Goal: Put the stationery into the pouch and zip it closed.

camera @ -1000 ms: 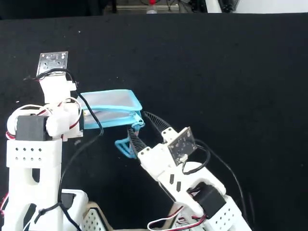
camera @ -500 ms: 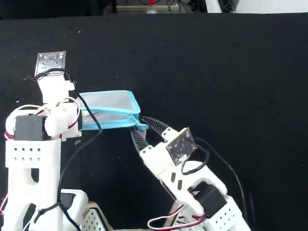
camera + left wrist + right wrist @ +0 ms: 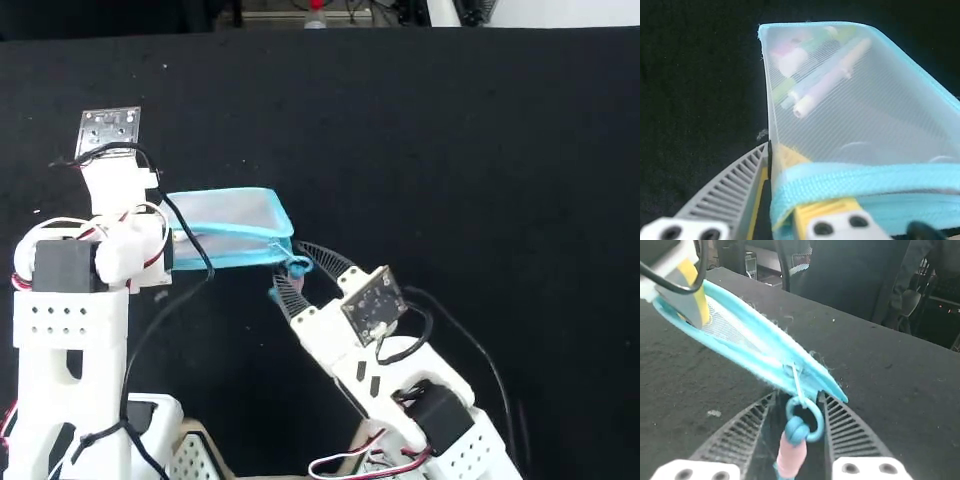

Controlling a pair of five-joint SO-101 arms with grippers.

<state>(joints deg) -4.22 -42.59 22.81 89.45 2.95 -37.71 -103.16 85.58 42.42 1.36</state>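
Pouch point(image 3: 225, 215) — translucent blue mesh — clamped in left jaws; right jaws apart, flanking its ring pull point(image 3: 790, 412).

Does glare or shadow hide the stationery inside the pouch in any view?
Left wrist view: no, the pens show through the evenly lit pouch. High view: the pouch looks pale on the black table, its contents too small to tell.

Pouch point(image 3: 855, 125): translucent fine-ribbed mesh cloth, as I see it, bound in woven turquoise tape. Counter point(image 3: 450, 150): matt black, felt-like cloth. Right tool point(image 3: 797, 396): ridged dark plastic fingers point(image 3: 740, 435), smooth white plastic body. Zip ring point(image 3: 789, 415): glossy plastic.
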